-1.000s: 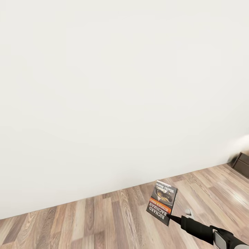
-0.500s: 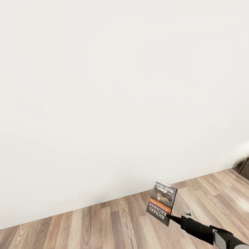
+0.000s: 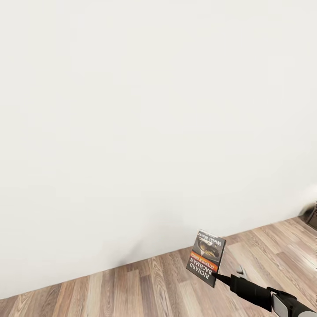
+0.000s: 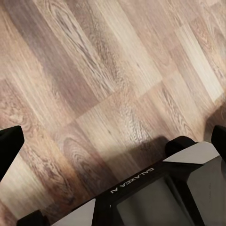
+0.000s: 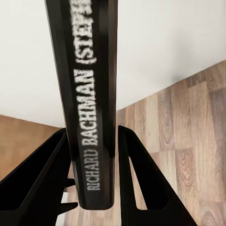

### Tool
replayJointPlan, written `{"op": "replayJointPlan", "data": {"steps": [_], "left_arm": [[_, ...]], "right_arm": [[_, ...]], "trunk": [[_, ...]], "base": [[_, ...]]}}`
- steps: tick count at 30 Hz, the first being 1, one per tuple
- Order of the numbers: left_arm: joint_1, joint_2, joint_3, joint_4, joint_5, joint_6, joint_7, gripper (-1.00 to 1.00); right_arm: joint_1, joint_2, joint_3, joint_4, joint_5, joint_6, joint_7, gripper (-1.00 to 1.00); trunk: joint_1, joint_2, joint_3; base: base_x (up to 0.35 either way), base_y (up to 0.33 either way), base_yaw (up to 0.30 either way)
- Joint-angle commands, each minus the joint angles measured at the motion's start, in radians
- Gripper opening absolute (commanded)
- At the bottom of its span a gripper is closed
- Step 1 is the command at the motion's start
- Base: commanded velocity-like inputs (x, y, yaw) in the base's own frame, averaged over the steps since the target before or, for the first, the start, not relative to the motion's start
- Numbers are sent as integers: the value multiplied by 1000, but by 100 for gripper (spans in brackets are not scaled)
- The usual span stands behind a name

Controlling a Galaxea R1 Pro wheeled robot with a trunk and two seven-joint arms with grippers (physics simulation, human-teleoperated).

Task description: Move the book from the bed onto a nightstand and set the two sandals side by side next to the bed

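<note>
The book [image 3: 206,257] hangs upside down over the wood floor at the lower right of the head view, its dark cover with the orange band facing me. My right gripper [image 3: 218,276] is shut on its lower edge. In the right wrist view the book's spine [image 5: 89,94] with white lettering stands between the two black fingers [image 5: 141,179] of the right gripper [image 5: 92,134]. My left gripper [image 4: 114,141] is open over bare floor, its black fingertips [image 4: 9,146] far apart with nothing between them. The bed, nightstands and sandals are out of view.
A plain white wall [image 3: 154,110] stands close ahead, meeting the wood-plank floor [image 3: 145,286] low in the head view. A sliver of dark brown furniture [image 3: 312,215] shows at the right edge. My own base casing [image 4: 160,193] lies under the left gripper.
The whole head view has shifted: the wall's foot sits lower and the dark furniture has slid nearly off the right edge. The book stays held the same way in my right gripper.
</note>
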Motion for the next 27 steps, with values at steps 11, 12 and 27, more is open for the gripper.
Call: {"op": "replayJointPlan", "data": {"steps": [11, 12, 27], "left_arm": [[-1, 0, 4, 0, -10, -7, -1, 100], [-1, 0, 4, 0, -10, -7, -1, 100], [-1, 0, 4, 0, -10, -7, -1, 100]], "right_arm": [[-1, 0, -4, 0, 0, 10, 2, -100], [-1, 0, -4, 0, 0, 10, 2, -100], [-1, 0, -4, 0, 0, 10, 4, -100]], "trunk": [[0, -1, -1], [0, -1, -1], [0, -1, -1]], "base": [[185, 0, -65], [323, 0, -2], [235, 0, -56]]}}
